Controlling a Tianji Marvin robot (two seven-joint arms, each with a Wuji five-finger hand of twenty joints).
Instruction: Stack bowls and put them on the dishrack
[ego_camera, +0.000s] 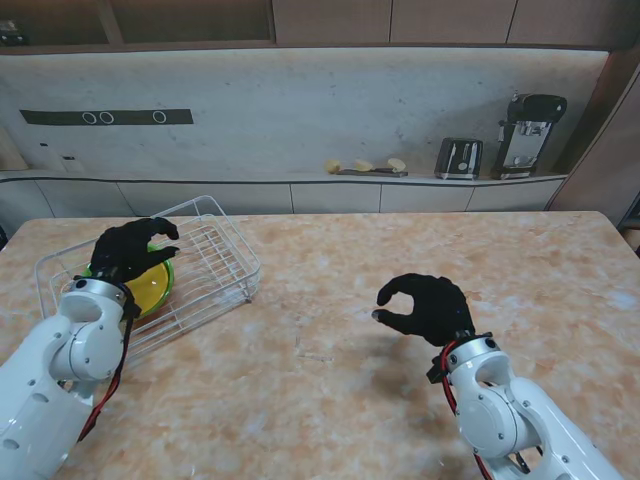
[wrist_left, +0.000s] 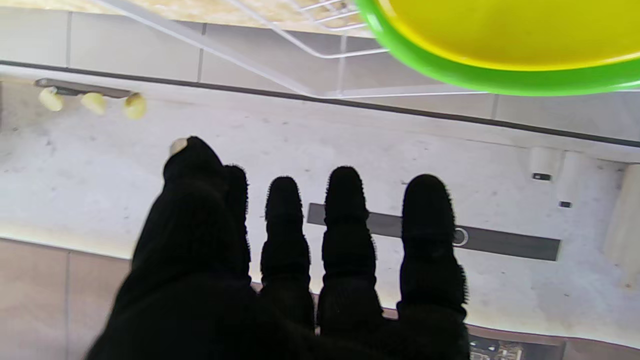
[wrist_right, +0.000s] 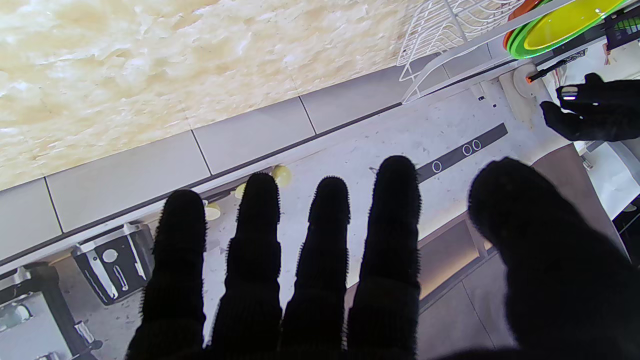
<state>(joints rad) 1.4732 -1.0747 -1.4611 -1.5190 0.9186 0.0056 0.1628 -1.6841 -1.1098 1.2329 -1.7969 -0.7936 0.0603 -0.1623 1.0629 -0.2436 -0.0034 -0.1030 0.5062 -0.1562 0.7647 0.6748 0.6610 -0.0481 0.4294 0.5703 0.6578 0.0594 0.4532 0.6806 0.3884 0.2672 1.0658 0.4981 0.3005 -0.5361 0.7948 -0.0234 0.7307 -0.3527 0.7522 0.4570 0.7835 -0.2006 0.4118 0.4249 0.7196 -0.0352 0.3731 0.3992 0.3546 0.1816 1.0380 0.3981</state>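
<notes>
Bowl stack (ego_camera: 150, 283) sat inside the white wire dishrack (ego_camera: 215, 262), on the desk (ego_camera: 340, 330) at the robot's left. Yellow bowl (wrist_left: 510, 30) nested in a green one (wrist_left: 480, 75); an orange rim (wrist_right: 515, 27) showed under both from the right wrist view, so likely three.

Left hand (ego_camera: 133, 248) hung over the stack, fingers (wrist_left: 345, 210) half curled, gripping nothing. From the left wrist view the green rim lay just beyond the fingertips with a clear gap, no contact.

Right hand (ego_camera: 425, 305) was well apart from the rack, over bare desk. Fingers (wrist_right: 325, 225) loosely curled toward the thumb in the stand view, nothing between them; counted as open.

Handling, judged: bowls looked like thin moulded plastic, glossy. Probably light, stiff, not fragile, but slick against fabric-covered fingers. Nested stack could slide apart if tipped. Best hold seemed the outer green rim, thumb inside the yellow bowl and fingers under the lip, pinching all layers together. Rack wires were close beside the stack and could snag fingertips.

Stack looked placed; task seemed near done.
</notes>
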